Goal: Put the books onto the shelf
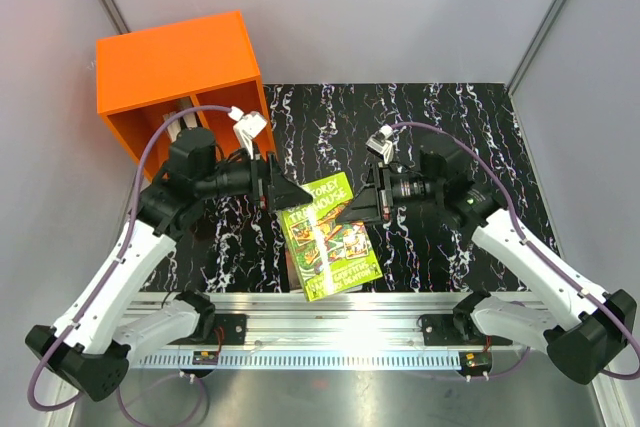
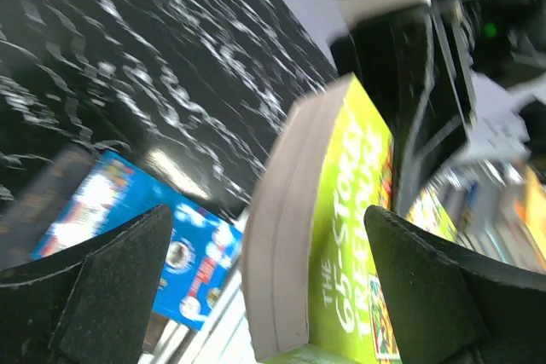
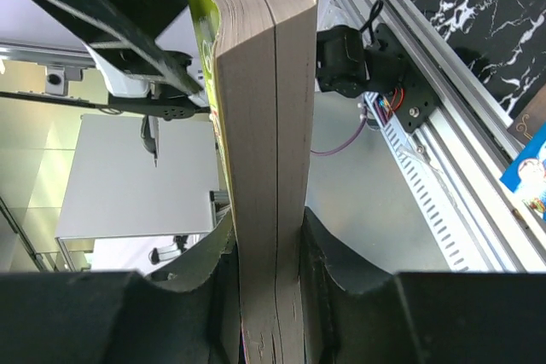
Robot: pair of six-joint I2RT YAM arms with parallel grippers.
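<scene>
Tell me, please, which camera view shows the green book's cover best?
The top external view: the green book shows most of its cover, pinched by the right gripper. The left wrist view gives a blurred slice of cover and page edge past the open left gripper; the right wrist view shows only its page edge.

lime-green book point(image 1: 325, 237), orange shelf point(image 1: 175, 57), black white-veined mat point(image 1: 450, 117)

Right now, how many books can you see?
At least 4: books standing in the orange shelf, the green book gripped in the right jaws, the blue book flat on the table. A dark blur beside it may be another.
</scene>
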